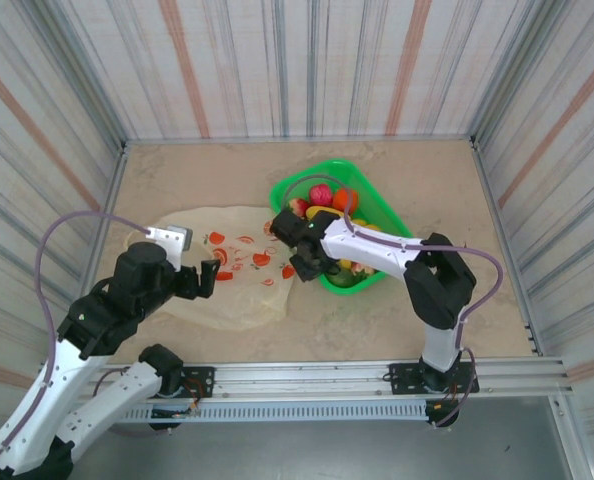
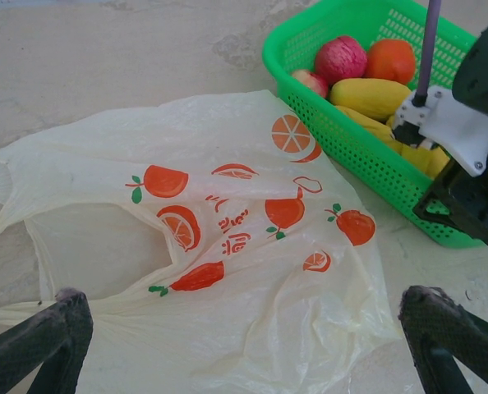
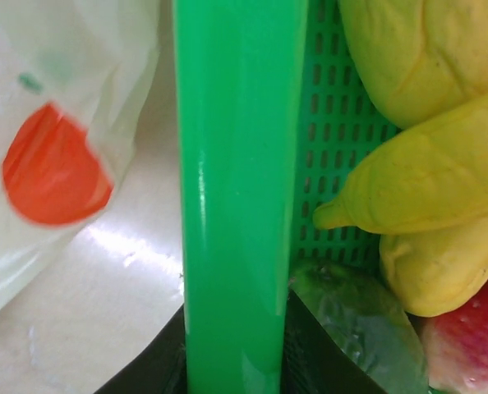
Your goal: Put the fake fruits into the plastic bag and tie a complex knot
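The left end effector [image 2: 244,304] hangs released over the plastic bag [image 2: 227,271], which lies flat on the bench [image 2: 104,57] just beside the green basket [image 2: 351,156]; the right end effector [image 3: 234,361] clenches that basket's rim (fake fruits [image 2: 367,90] lie inside it)

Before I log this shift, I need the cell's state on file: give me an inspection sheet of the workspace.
Surface: beige table, no spills seen.
Job's things: plastic bag lies flat, handles untied; fake fruits sit in the green basket.
Clutter: nothing seen.
Grippers: left gripper open above the bag; right gripper clamped on the basket's rim.
Cables: lilac cable loops off each arm.
Surroundings: striped walls on three sides; metal rail in front.
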Robot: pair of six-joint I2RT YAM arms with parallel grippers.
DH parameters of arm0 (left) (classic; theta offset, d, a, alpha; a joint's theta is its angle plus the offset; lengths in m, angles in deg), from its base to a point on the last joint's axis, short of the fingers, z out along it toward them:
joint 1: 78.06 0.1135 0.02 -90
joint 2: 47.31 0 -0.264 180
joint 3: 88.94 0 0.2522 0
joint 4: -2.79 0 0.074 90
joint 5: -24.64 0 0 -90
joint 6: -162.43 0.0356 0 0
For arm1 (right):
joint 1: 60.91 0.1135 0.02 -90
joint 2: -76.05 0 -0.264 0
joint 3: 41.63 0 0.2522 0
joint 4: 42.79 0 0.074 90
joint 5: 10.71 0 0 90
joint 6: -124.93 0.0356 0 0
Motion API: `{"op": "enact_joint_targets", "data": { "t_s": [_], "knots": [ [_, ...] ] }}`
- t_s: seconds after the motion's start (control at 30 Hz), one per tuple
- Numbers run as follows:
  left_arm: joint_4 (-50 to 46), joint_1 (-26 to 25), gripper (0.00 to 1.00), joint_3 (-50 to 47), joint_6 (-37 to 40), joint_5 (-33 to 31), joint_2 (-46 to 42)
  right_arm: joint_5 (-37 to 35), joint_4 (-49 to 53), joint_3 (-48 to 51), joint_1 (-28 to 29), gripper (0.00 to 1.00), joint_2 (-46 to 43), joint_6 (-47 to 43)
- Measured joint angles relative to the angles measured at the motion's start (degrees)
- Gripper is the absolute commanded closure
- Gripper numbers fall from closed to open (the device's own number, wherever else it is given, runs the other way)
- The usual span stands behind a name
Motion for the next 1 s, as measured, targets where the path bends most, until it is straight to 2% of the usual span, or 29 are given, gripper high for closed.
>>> {"op": "enact_joint_targets", "data": {
  "t_s": [0.07, 0.13, 0.2, 0.27, 0.37, 0.4, 0.47, 0.6, 0.8, 1.0],
  "knots": [
    [0.0, 0.0, 0.01, 0.0, -0.2, -0.7, 0.3, -0.5, -0.5, -0.9, -1.9, 0.59, 0.3, -1.3],
    [-0.4, 0.2, 0.01, 0.3, -0.7, -1.7, 1.5, -0.9, -0.6, -1.8, -4.2, 0.55, 0.3, -2.0],
    [-1.6, 1.0, 0.01, 1.6, -1.6, -2.2, 3.7, -1.4, -0.9, -2.8, -6.1, 0.48, 0.3, -2.5],
    [-2.9, 3.1, 0.01, 3.5, -2.7, -1.9, 6.8, -2.5, -1.8, -3.9, -7.3, 0.4, 0.1, -2.8],
    [-4.1, 8.7, 0.01, 5.6, -4.6, 0.0, 9.6, -1.9, -3.6, -5.0, -6.2, 0.38, -1.3, -3.3],
    [-4.3, 10.4, 0.01, 5.8, -5.2, 0.3, 10.0, -0.8, -4.2, -5.2, -5.2, 0.4, -2.1, -3.3],
    [-5.3, 12.7, 0.01, 6.1, -6.8, -0.1, 9.7, 3.3, -5.5, -6.0, -2.3, 0.53, -3.7, -2.9],
    [-6.9, 13.1, 0.01, 8.2, -9.4, -1.3, 6.9, 11.9, -9.3, -7.4, 4.0, 0.71, -3.9, -1.0],
    [-7.4, 13.1, 0.01, 14.3, -10.7, -1.2, 6.2, 20.0, -8.2, -12.1, 10.9, 0.79, 5.3, -0.7],
    [-7.3, 13.1, 0.01, 17.1, -10.7, -0.5, 9.6, 19.3, -2.8, -15.3, 9.5, 0.8, 15.3, -1.8]
  ]
}}
